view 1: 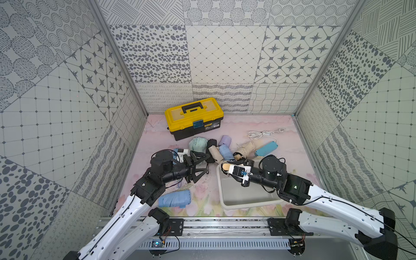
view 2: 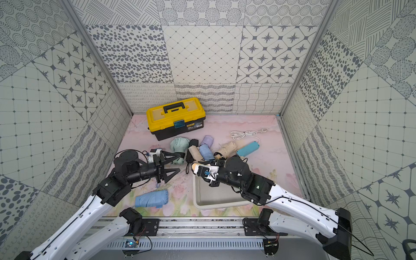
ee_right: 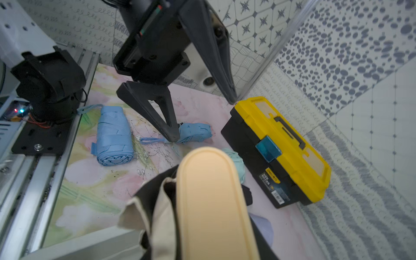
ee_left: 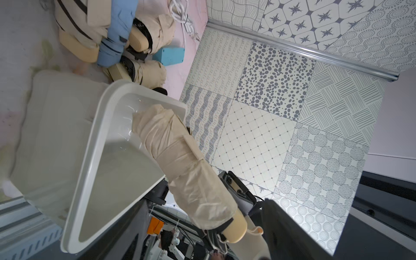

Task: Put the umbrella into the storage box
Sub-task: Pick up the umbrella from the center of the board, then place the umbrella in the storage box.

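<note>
My right gripper is shut on a folded beige umbrella near its cream handle. The umbrella is held tilted, its fabric end down over the white storage box, the handle up at the box's far left corner. In both top views only the handle shows, the rest hidden under my right wrist. My left gripper stands open just left of the box, apart from the umbrella, with nothing between its fingers.
A yellow-and-black toolbox stands at the back. A pile of folded umbrellas, a teal power strip and a white cable lie behind the box. A light-blue umbrella lies front left, a smaller blue one under my left gripper.
</note>
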You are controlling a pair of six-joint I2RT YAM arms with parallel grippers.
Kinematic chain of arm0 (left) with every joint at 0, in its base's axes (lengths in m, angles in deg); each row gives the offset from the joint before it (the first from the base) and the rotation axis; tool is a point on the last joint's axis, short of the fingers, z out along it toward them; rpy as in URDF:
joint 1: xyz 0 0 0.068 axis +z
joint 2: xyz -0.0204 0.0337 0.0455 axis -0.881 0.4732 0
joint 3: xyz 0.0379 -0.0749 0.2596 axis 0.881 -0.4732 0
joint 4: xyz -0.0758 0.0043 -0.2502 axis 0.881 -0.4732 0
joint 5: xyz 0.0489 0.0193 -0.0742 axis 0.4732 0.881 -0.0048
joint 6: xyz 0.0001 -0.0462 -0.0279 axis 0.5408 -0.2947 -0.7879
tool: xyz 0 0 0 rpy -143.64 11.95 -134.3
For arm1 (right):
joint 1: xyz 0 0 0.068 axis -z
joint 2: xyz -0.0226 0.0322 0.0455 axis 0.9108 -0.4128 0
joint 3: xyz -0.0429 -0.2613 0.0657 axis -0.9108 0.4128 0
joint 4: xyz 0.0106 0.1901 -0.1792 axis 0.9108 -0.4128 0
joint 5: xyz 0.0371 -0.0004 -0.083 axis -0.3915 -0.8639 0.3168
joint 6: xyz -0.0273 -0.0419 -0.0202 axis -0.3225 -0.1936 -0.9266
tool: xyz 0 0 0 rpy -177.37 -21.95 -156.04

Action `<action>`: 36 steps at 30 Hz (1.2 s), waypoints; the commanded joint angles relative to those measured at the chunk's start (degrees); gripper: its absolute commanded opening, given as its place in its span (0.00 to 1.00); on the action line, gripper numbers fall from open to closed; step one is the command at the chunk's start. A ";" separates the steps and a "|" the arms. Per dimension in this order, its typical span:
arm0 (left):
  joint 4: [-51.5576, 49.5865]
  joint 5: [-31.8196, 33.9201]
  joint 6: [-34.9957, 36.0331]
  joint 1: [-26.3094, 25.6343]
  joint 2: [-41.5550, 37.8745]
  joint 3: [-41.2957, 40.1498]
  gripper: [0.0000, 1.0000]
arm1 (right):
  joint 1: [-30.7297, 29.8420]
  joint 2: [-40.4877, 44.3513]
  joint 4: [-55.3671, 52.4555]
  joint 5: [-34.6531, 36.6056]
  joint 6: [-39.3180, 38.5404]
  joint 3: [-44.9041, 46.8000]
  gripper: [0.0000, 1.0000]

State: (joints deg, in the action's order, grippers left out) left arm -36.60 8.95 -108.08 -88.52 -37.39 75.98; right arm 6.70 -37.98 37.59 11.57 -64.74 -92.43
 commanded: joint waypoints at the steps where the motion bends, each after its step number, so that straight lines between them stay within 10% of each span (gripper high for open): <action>1: -16.98 9.74 27.05 0.06 0.78 3.64 0.78 | -0.41 0.98 -9.16 11.38 23.41 -6.88 0.00; 9: -6.91 -1.07 29.75 -1.14 2.24 -3.19 0.72 | -0.17 -6.85 -35.01 14.11 52.82 -20.65 0.00; 17: -7.84 -8.76 34.98 -4.34 10.19 -3.33 0.69 | 1.35 -20.46 -50.16 2.75 62.24 -30.41 0.00; 36: 4.35 -14.10 33.40 -7.06 24.09 -4.32 0.48 | -0.92 -28.38 -41.83 0.87 73.40 -20.83 0.00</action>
State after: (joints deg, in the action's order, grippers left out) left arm -38.98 -1.54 -75.18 -95.06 -14.55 72.46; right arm 6.77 -66.38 -8.94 11.44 6.08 -114.33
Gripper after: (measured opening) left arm 0.489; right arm 0.380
